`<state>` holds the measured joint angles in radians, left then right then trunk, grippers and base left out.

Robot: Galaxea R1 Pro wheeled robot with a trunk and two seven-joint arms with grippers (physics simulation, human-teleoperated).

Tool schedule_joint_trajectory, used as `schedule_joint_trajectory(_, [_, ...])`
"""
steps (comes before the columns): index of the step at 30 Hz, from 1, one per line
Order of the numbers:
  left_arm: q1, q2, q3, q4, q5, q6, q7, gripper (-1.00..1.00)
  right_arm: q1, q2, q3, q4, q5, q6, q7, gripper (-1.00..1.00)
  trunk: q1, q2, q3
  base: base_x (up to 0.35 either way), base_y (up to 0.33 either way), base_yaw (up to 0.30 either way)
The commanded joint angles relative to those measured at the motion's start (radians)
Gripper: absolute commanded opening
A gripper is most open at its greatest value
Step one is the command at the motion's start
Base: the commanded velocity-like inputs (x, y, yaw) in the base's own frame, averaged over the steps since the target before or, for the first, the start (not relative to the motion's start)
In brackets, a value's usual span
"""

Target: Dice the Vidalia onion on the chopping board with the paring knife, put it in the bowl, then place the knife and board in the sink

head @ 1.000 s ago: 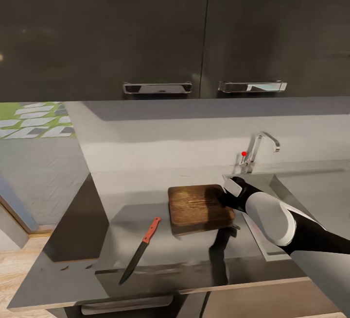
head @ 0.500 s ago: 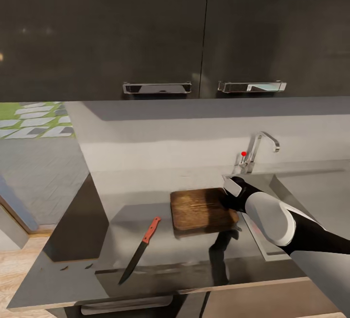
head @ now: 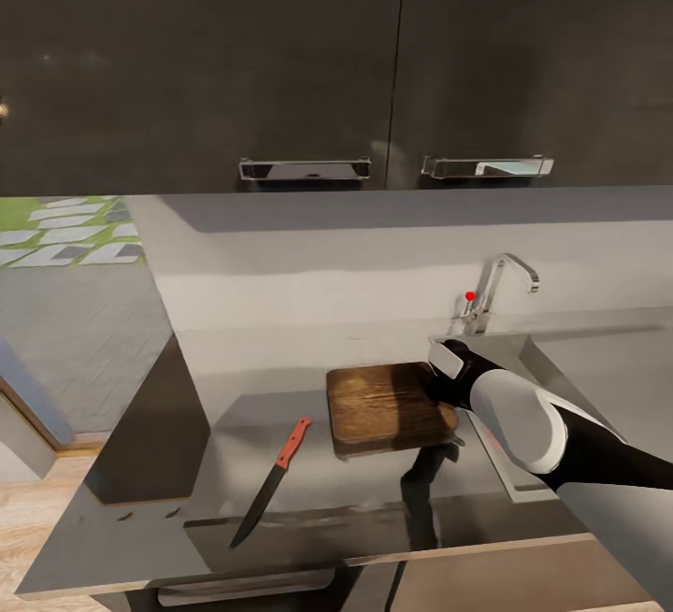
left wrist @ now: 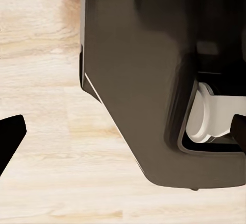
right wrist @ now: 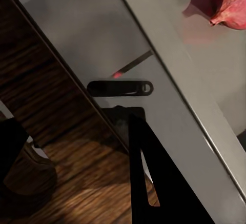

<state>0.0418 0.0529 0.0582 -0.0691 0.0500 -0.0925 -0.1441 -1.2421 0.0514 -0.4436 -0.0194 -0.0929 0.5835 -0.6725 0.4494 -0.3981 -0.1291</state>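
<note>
A long grey countertop (head: 280,448) runs beneath glossy dark upper cabinets (head: 280,61) in the kitchen, with the sink (head: 598,360) set into it at the far right and the chrome tap (head: 500,285) with its red knob rising at the sink's back rim. Just left of the sink lies the dark wooden chopping board (head: 383,404), its right edge close against the sink's rim, seemingly placed so that anything lifted from the basin has only a short way to travel. The robot's right arm reaches across the sink's near corner and its right gripper (head: 439,386) sits at the board's sink-side edge. In the right wrist view one dark finger (right wrist: 154,183) lies over the wood grain, with the second finger at the other side of the frame. The jaws look spread with nothing seen between them, though whether they pinch the board's edge cannot be told. Further left of the sink, beyond the board and well apart from it, the paring knife (head: 271,481) rests flat on the countertop, orange-red handle toward the wall and blade toward the front edge, within reach for the dicing to come. The Vidalia onion (right wrist: 228,1), smallest of all, shows pinkish-red in the right wrist view, lying on the steel inside the sink, not yet taken out. The left wrist view looks down on light wood floor (left wrist: 46,131); the left hand's state cannot be told.
</note>
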Motion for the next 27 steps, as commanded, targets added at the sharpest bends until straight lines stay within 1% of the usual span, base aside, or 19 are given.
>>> schedule_joint_trajectory(1, [0.0,0.0,0.006,-0.001,0.005,0.0,-0.006,1.0,0.0,0.001,0.003,-0.002,-0.01,0.004,-0.006,-1.0,0.001,-0.002,-0.002,0.0,0.002,0.0])
schedule_joint_trajectory(9, [0.0,0.001,0.005,-0.001,0.005,0.0,-0.006,1.0,0.0,0.001,0.003,-0.002,-0.01,0.004,-0.005,-1.0,0.001,-0.002,-0.002,0.033,0.1,0.0])
schedule_joint_trajectory(21, [0.0,0.001,0.006,-0.001,0.005,0.0,-0.006,1.0,0.0,0.001,0.003,-0.002,-0.01,0.004,-0.004,-1.0,0.001,-0.002,-0.002,0.004,0.009,0.0])
schedule_joint_trajectory(22, [0.0,0.001,0.006,-0.001,0.005,0.0,-0.006,1.0,0.0,0.001,0.003,-0.002,-0.01,0.004,-0.004,1.0,0.001,-0.002,-0.002,0.0,0.0,0.0])
schedule_joint_trajectory(27, [0.0,0.001,0.005,0.0,0.005,0.0,-0.006,1.0,0.0,0.001,0.003,-0.002,-0.01,0.004,-0.004,1.0,0.001,-0.002,-0.002,0.0,0.0,0.0])
